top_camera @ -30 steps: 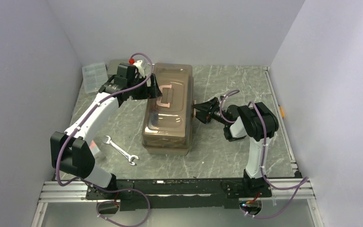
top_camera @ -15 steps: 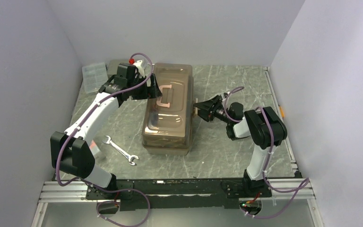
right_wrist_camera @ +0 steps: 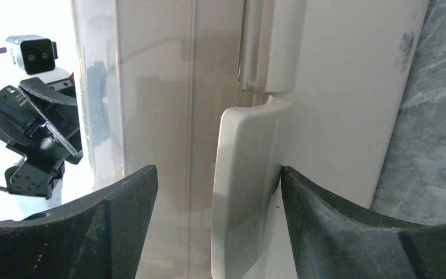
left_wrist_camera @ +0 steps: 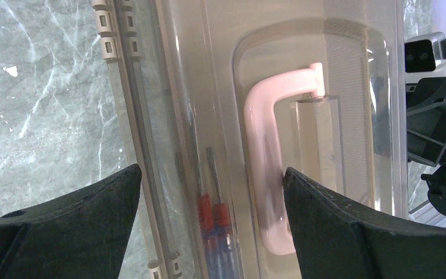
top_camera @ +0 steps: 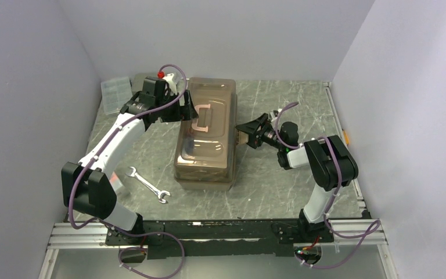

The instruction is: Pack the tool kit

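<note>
Over a grey marbled tabletop [top_camera: 279, 99], holds left gripper [left_wrist_camera: 209, 180] fingers spread wide above the curved pink handle [left_wrist_camera: 261, 174] of the large taupe plastic toolbox [top_camera: 206, 145], lid down, mid-table. Spreads right gripper [right_wrist_camera: 216, 174] fingers around the taupe latch flap [right_wrist_camera: 244, 174] on its right wall, gripping nothing.
</note>
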Motion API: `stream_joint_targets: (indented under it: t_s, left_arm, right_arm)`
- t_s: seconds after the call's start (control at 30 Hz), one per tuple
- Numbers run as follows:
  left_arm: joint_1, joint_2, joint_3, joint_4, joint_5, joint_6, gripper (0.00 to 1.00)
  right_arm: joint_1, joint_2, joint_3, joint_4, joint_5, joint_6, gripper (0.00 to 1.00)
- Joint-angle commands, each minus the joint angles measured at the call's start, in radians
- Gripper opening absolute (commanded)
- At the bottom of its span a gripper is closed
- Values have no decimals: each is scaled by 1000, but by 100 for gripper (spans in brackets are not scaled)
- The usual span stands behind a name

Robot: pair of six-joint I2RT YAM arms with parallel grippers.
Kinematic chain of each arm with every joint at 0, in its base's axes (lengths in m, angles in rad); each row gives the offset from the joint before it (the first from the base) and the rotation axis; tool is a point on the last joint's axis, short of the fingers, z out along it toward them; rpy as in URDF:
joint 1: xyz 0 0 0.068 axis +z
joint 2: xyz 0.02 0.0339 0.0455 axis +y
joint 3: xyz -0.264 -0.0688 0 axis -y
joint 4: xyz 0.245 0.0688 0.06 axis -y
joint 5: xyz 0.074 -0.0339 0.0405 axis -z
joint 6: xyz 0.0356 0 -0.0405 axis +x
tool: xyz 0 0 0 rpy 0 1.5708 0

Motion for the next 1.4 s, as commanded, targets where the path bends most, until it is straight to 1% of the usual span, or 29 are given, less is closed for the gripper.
stream_joint_targets:
  t_s: [0.0, 0.1, 0.2, 0.67, 0.7, 0.73, 0.77, 0.8, 0.87, 0.9, 1.03, 1.1, 1.37]
  left_arm:
    - [5, -19, 43, 5, -2, 21, 93]
    - [5, -21, 44, 3, -4, 21, 93]
    - [6, -26, 45, 0, -9, 23, 93]
    - [5, -38, 36, 2, -7, 19, 93]
    - [5, -39, 37, 2, -8, 19, 93]
    - [5, -39, 36, 2, -9, 19, 93]
    - [5, -40, 35, 1, -9, 19, 93]
    - [6, -41, 34, 1, -8, 19, 93]
    - [6, -41, 35, 2, -10, 19, 93]
    - [6, -41, 35, 2, -9, 19, 93]
    - [6, -41, 35, -1, -13, 22, 93]
    - [6, -39, 40, -6, -13, 24, 94]
    - [7, -36, 47, -10, -19, 28, 93]
  right_arm:
    - [22, -68, 30, 76, -9, -13, 78]
    - [23, -73, 27, 95, -11, 2, 73]
    - [23, -98, 24, 75, -10, -7, 70]
    - [22, -270, 31, -188, 22, -165, 64]
    - [21, -272, 32, -194, 23, -167, 60]
    - [22, -270, 31, -190, 22, -164, 54]
    - [21, -267, 27, -174, 19, -155, 43]
    - [21, -261, 25, -160, 18, -148, 35]
    - [21, -245, 23, -141, 16, -135, 24]
    - [21, -236, 25, -134, 14, -128, 20]
    - [21, -210, 22, -102, 11, -112, 14]
    - [19, -217, 19, -111, 16, -118, 14]
    - [-18, -324, 31, -277, 35, -220, 13]
